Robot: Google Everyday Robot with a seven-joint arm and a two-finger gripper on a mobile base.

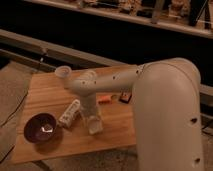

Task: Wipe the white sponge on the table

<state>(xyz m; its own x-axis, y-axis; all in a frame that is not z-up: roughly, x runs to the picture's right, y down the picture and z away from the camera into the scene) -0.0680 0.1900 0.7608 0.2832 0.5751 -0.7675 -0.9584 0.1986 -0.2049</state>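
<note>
Gripper (93, 119) clamped shut on white sponge (95, 126), holding it above tabletop (117, 132) centre-front, just beside carton bottle (70, 112). Wipe w/ flat even pressure, short strokes toward bare wood; don't bump bottle or dark bowl (41, 129).

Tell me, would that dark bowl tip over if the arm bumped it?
Probably not: the dark bowl looks wide and low, so it would likely slide on the table. Its glossy inside suggests a hard, possibly slippery surface. The gripper, shut on the white sponge, is above the tabletop, apart from the bowl.
</note>
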